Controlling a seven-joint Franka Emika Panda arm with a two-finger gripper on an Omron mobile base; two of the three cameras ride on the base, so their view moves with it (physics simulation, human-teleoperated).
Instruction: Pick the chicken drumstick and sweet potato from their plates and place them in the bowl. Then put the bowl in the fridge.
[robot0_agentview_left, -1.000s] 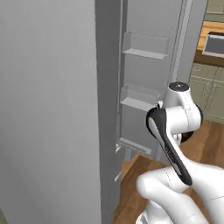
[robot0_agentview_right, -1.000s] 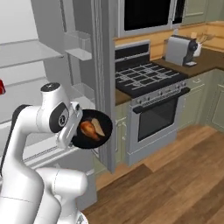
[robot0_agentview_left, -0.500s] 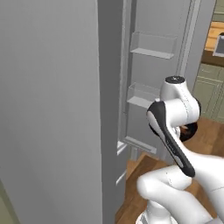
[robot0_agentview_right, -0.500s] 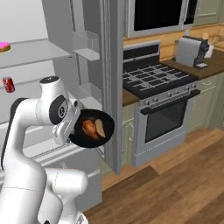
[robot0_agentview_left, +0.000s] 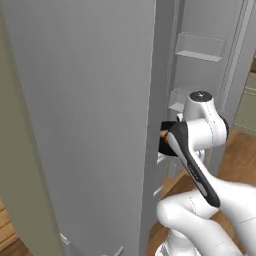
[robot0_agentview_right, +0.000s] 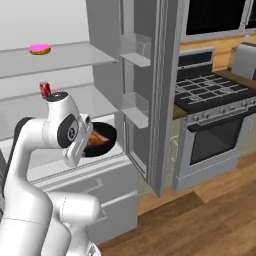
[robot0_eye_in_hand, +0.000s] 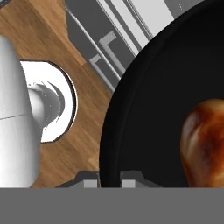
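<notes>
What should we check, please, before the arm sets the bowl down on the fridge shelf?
1. Gripper shut on the bowl rim: ok.
2. Chicken drumstick inside the bowl: ok.
3. Sweet potato in the bowl: cannot tell; a pale piece shows but is too small to be sure.
4. Fridge door open: ok.
5. Bowl resting on a shelf: cannot tell.
6. Red can apart from the bowl: ok.

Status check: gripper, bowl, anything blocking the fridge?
Gripper shut on bowl rim. Drumstick inside bowl. Fridge open; bowl over lower shelf; path looks clear.
</notes>
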